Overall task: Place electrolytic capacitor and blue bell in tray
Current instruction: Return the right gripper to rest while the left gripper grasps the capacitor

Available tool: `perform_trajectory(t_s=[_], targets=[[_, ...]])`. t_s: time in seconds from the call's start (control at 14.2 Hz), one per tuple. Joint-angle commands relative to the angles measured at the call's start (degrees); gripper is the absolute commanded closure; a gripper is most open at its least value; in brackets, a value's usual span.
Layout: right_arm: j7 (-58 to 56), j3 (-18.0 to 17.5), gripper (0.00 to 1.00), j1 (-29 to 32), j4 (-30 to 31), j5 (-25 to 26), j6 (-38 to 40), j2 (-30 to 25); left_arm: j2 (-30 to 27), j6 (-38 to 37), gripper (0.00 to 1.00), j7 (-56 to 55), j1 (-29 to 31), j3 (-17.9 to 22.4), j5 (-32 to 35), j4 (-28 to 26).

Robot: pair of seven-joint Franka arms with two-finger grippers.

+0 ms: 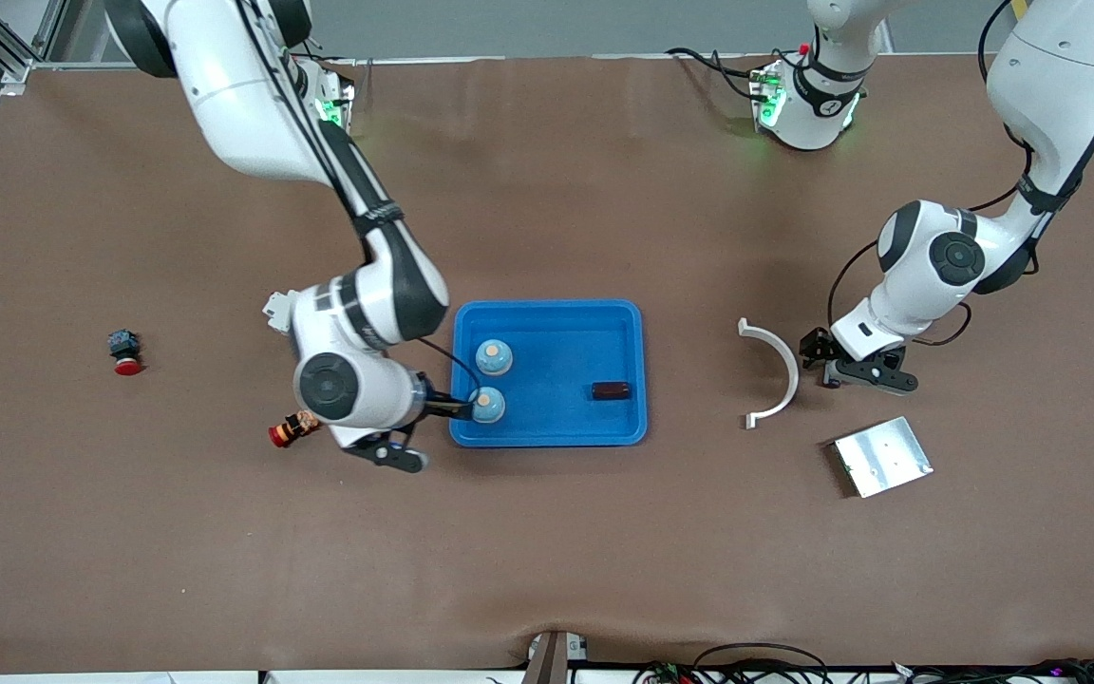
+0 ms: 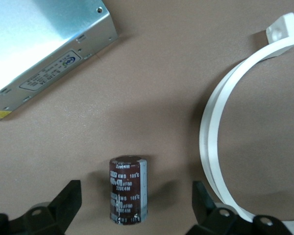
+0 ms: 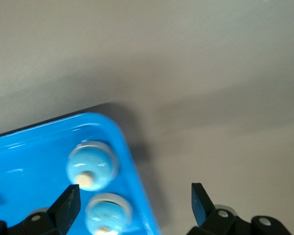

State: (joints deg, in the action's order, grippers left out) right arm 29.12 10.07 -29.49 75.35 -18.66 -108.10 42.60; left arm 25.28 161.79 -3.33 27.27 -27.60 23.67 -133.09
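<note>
Tray: the blue tray [image 1: 628, 418] is lying mid-table, between the two arms.
Bells: two blue bells are sitting in the tray at the right arm's end; the near bell [image 1: 487, 405] is lying closer to the front camera than the far bell [image 1: 494, 356].
Tray's other load: a dark brown cylinder [image 1: 611, 390] is lying in the tray toward the left arm's end, well apart from the bells.
Right gripper: the right gripper [image 1: 422, 435] is hanging over the tray's rim just beside the near bell, claw spread and gripping nothing.
Capacitor: the capacitor [image 2: 128, 188] is lying on its side on the bare table [image 1: 547, 570], outside the tray, toward the left arm's end.
Left gripper: the left gripper [image 1: 856, 370] is hovering low over the capacitor, claw spread, with a gap on both sides.
In the way: a white curved bracket [image 1: 782, 366] is lying between the tray and the left gripper, just beside the capacitor; a silver box [image 1: 882, 456] is sitting near, closer to the front camera.
Elsewhere: two red-capped buttons, one [image 1: 292, 429] beside the right arm's wrist and one [image 1: 126, 351] well apart toward the table's edge.
Left wrist view only: it is showing the capacitor's printed sleeve and the box's label; in the front view the gripper is covering the capacitor.
Right wrist view only: it is showing one finger [image 3: 68, 208] over the tray and the other over the table.
</note>
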Motion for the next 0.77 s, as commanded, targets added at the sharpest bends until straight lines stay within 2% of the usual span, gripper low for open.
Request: perform_trajectory(t_s=[0.0,0.14,0.21,0.28,0.35,0.49,0.7], targets=[[-7.57,-1.46,0.0,7.23,6.72,1.0,3.93,-9.18,0.21,0.54,0.25,-0.37,0.42,-0.26,1.11,0.38],[-12.74,-1.63,0.0,13.55,8.32,1.0,8.67,-13.4,0.21,0.54,0.57,-0.37,0.42,-0.18,1.11,0.38],[-16.17,-1.55,0.0,16.02,8.41,1.52,11.56,-15.08,0.21,0.54,0.62,-0.37,0.42,-0.26,1.11,0.38],[-17.85,-1.55,0.0,19.0,8.5,1.7,13.33,-16.83,0.21,0.54,0.64,-0.37,0.33,-0.18,1.11,0.38],[-18.65,-1.63,0.0,22.6,8.5,1.96,14.31,-18.59,0.21,0.54,0.71,-0.37,0.42,-0.18,1.2,0.29],[-27.4,-1.63,0.0,27.01,8.5,3.19,16.86,-22.02,0.21,0.54,1.0,-0.28,0.42,-0.18,1.29,0.29],[-35.61,-3.03,0.0,32.37,8.5,8.45,20.2,-27.2,-0.31,0.28,1.0,-0.45,0.42,-0.18,1.29,0.38]])
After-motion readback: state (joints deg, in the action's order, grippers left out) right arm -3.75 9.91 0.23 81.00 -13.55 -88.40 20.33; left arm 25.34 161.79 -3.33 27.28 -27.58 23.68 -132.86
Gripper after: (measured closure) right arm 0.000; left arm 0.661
